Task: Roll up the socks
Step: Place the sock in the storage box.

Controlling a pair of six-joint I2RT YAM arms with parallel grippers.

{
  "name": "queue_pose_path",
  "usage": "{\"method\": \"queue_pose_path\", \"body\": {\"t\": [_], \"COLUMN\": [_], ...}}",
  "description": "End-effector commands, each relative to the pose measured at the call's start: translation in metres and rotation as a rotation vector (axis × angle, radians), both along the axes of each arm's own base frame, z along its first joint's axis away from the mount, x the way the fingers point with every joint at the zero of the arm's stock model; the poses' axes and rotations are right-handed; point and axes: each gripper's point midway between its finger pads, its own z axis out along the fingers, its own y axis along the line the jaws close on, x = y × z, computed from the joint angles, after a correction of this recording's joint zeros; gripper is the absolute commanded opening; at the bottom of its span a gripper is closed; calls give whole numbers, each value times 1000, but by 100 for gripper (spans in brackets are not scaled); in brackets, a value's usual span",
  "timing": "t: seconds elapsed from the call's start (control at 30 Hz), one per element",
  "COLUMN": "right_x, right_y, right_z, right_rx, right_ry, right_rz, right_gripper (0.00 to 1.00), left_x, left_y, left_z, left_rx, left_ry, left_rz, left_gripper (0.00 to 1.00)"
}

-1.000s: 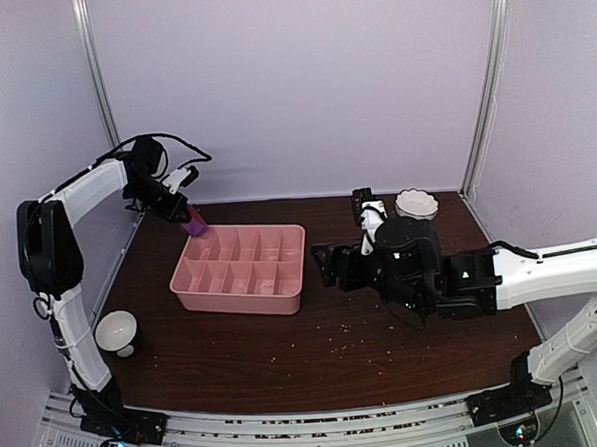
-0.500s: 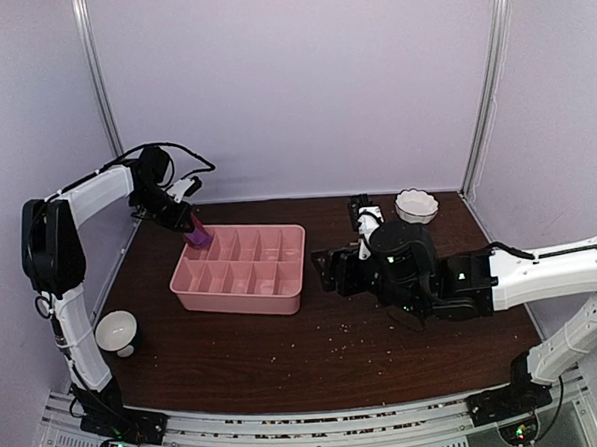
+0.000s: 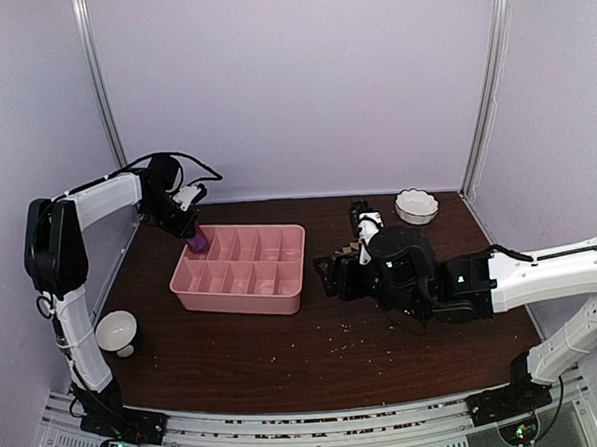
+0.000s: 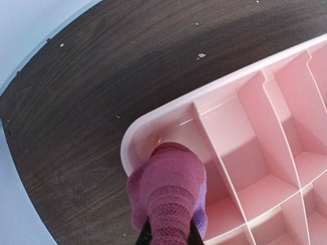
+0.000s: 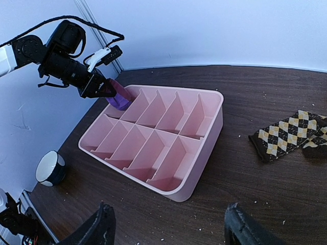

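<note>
The pink sock [image 4: 168,199] and checkered sock [image 5: 286,135] are knitted cloth. The tray [image 4: 230,132] is smooth, glossy plastic; the table [image 4: 92,92], matt grained wood.

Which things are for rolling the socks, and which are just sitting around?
For the job:
- pink sock, held by the left gripper
- checkered sock
- pink tray

Just sitting around:
- white bowl
- small cup

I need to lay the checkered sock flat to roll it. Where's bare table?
Widest: the near strip in front of the tray, between the cup and the right arm, crumbs only. Also bare behind the tray. Crowded right of the tray: checkered sock, right arm.
</note>
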Motion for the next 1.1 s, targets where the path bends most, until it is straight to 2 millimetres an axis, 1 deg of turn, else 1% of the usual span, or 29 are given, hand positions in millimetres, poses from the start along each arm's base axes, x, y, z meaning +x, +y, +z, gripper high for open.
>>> {"method": "queue_pose_path", "body": {"t": [0.0, 0.07, 0.17, 0.2, 0.27, 0.37, 0.47, 0.6, 0.77, 0.87, 1.07], "right_x": [-4, -5, -5, -5, -6, -7, -7, -8, -10, -10, -10], "right_y": [-6, -6, -7, -8, -8, -11, -14, -15, -12, -9, -9], "right_z": [-7, -8, -11, -11, -11, -8, -7, -10, -17, -20, -18], "right_rx": [-6, 0, 1, 2, 5, 9, 7, 8, 20, 16, 17], "right_ry": [20, 26, 34, 35, 36, 30, 27, 34, 49, 56, 55], "right_rz": [-4, -4, -5, -5, -4, -6, -11, -9, 1, 9, 14], "right_gripper": [72, 72, 71, 71, 71, 71, 71, 71, 71, 71, 71], "left_x": [1, 1, 1, 1, 1, 1, 3, 7, 7, 5, 7], "left_y": [-21, -28, -30, -29, -27, -26, -24, -15, -4, -2, -2], "left_z": [3, 7, 3, -2, -11, -22, -24, -16, 1, 1, 6], "left_rx": [15, 28, 42, 52, 70, 84, 97, 122, 128, 132, 132], "left_ry": [-37, -49, -48, -40, -24, -7, -9, -39, -101, -101, -113], "left_rz": [-53, -69, -76, -75, -72, -74, -69, -46, -20, -18, -22], "left_gripper": [0, 0, 0, 0, 4, 5, 5, 4, 3, 4, 4]}}
